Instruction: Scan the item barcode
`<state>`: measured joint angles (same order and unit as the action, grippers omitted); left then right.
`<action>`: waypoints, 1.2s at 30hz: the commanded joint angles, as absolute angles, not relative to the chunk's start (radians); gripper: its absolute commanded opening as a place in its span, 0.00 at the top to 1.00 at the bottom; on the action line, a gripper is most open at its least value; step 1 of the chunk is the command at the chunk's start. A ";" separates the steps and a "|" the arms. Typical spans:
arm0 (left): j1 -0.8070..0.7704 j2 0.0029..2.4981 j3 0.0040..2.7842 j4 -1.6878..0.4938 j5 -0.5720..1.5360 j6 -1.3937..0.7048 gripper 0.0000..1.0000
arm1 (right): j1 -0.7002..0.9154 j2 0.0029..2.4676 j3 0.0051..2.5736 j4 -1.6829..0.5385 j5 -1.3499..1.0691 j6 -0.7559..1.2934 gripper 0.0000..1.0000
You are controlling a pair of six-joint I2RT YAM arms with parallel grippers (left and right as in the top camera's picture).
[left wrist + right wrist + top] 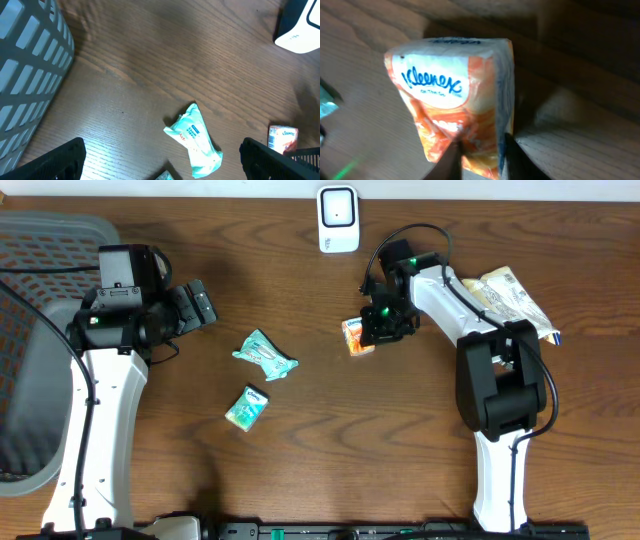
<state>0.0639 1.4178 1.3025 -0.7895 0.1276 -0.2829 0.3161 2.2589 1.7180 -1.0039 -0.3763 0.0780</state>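
An orange and white Kleenex tissue pack [451,95] is the item, and in the overhead view it lies on the table [354,338] below the white barcode scanner [338,220]. My right gripper [480,152] is shut on its near end, one dark finger [446,164] pressed on each side, and from overhead the gripper [382,323] sits at the pack's right edge. My left gripper [200,304] stands wide open at the left, nothing between its fingers [56,160]. In the left wrist view, the Kleenex pack [283,139] shows at the right edge.
Two teal tissue packs [265,355] [246,407] lie in the middle of the table, the upper one also visible as a teal pack [195,139]. A grey mesh basket [40,250] fills the left side. A yellow and white bag [515,298] lies at the right.
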 commanded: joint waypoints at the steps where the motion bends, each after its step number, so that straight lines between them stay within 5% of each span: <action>1: 0.067 1.419 1.308 -0.793 0.118 -0.266 0.02 | 0.310 2.260 1.691 -0.988 -0.384 0.073 0.99; 7: 0.067 1.419 1.308 -0.793 0.118 -0.266 0.02 | 0.297 2.207 1.707 -0.991 -0.484 0.055 0.99; 22: 0.067 1.419 1.308 -0.793 0.118 -0.266 0.02 | 0.067 2.003 1.705 -1.000 -1.517 -0.181 0.99; 36: 0.067 1.419 1.308 -0.793 0.118 -0.266 0.02 | 0.006 2.002 1.705 -1.052 -1.562 -0.181 0.99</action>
